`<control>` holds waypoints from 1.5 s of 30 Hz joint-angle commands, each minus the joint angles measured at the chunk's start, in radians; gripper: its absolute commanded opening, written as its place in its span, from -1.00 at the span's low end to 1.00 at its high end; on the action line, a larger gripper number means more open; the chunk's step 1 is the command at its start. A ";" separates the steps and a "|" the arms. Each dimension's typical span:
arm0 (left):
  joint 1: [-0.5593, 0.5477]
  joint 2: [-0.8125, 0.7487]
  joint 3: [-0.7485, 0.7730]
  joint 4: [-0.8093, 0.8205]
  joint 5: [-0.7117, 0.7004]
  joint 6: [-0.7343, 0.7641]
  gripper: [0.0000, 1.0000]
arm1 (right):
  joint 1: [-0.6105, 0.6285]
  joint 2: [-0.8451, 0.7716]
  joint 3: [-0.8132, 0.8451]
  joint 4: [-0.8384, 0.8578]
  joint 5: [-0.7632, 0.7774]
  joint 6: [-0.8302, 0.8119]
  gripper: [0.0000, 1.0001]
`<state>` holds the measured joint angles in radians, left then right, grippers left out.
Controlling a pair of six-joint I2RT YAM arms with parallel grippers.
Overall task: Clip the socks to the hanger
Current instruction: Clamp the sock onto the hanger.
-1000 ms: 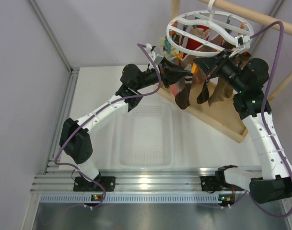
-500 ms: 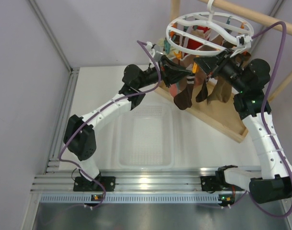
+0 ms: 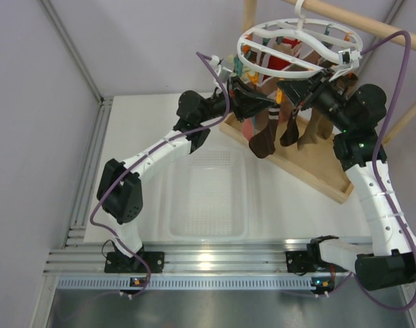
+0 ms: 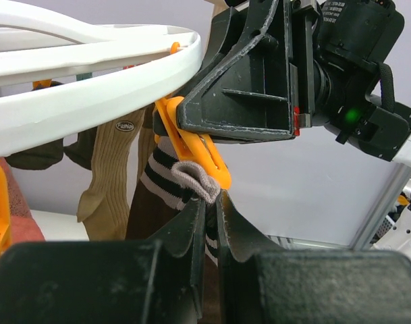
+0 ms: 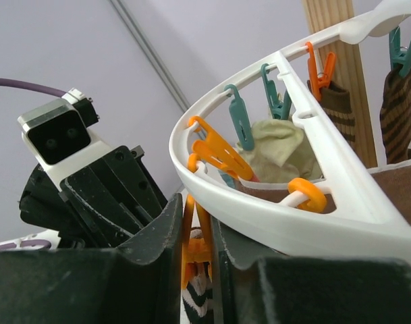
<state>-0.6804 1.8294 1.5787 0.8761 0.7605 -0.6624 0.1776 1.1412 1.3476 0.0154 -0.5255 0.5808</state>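
The white ring hanger (image 3: 300,48) hangs from the wooden rod, with orange and teal pegs under its rim (image 5: 313,223). My left gripper (image 4: 210,199) is shut on the striped cuff of a dark brown sock (image 4: 166,181) and holds it up at the mouth of an orange peg (image 4: 192,145). My right gripper (image 5: 195,209) is opening on that same orange peg (image 5: 195,236) just under the rim; the striped cuff (image 5: 204,300) shows below it. In the top view this sock (image 3: 262,140) dangles between both grippers, and a second brown sock (image 3: 289,130) hangs beside it.
Tan socks (image 4: 111,175) and a red one (image 3: 279,65) hang from other pegs. A wooden plank stand (image 3: 317,171) lies below the hanger, its rod (image 3: 358,24) above. A clear plastic bin (image 3: 204,198) sits mid-table. Both arms crowd under the ring.
My left gripper has barely moved, holding the brown sock's cuff at the peg. The right gripper has stayed at the peg.
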 commanded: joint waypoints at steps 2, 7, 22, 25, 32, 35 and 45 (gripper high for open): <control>-0.019 0.013 0.058 0.080 -0.004 -0.029 -1.00 | 0.025 -0.003 -0.005 -0.006 -0.156 0.033 -0.57; -0.019 0.018 0.058 0.081 -0.007 -0.029 -1.00 | 0.025 0.003 0.008 -0.045 -0.160 0.027 -0.39; -0.019 0.027 0.072 0.057 -0.050 -0.014 -1.00 | 0.019 -0.017 0.025 -0.086 -0.139 0.011 -0.06; -0.018 0.025 0.066 0.054 -0.053 -0.008 -1.00 | 0.017 -0.018 0.031 -0.094 -0.134 0.008 0.14; -0.016 0.024 0.072 0.017 -0.055 0.018 -1.00 | 0.014 -0.026 0.041 -0.098 -0.133 -0.001 0.60; -0.018 0.022 0.070 -0.009 -0.058 0.038 -0.86 | 0.013 -0.031 0.050 -0.121 -0.123 -0.013 0.73; -0.011 -0.033 0.018 -0.120 -0.055 0.116 -0.18 | -0.026 -0.090 0.056 -0.271 -0.018 -0.119 0.84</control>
<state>-0.6960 1.8576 1.6047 0.7757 0.7132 -0.5880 0.1699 1.0973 1.3579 -0.2058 -0.5835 0.5102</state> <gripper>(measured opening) 0.400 0.917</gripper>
